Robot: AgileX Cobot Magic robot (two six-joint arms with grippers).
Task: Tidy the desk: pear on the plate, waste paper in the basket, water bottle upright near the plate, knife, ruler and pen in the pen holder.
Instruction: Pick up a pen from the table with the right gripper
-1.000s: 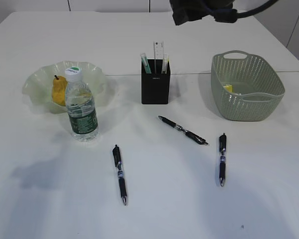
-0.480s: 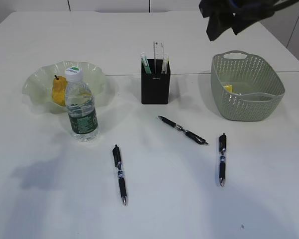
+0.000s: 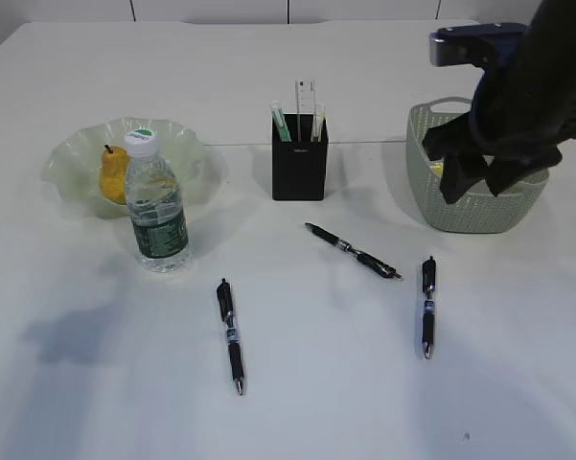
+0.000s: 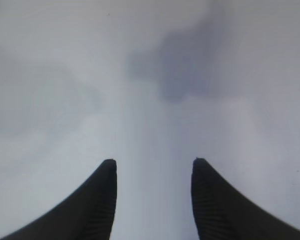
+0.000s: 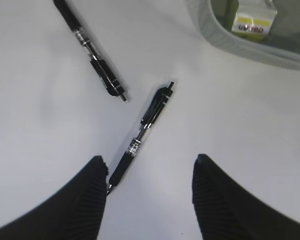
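right gripper (image 3: 474,182): i see it hanging in front of the basket (image 3: 518,216), fingers spread, nothing between them.
left gripper (image 4: 153,165): fingers parted over bare table (image 4: 65,75), grasping nothing.
pens: three lie loose on the table, left pen (image 3: 230,335), middle pen (image 3: 353,251), right pen (image 3: 427,306) below my right gripper.
pear (image 3: 113,173): on the plate (image 3: 72,153).
water bottle (image 3: 156,204): upright, just beside the plate.
pen holder (image 3: 298,157): ruler (image 3: 306,99) standing inside.
basket contents: a small yellow-labelled item (image 5: 253,19).
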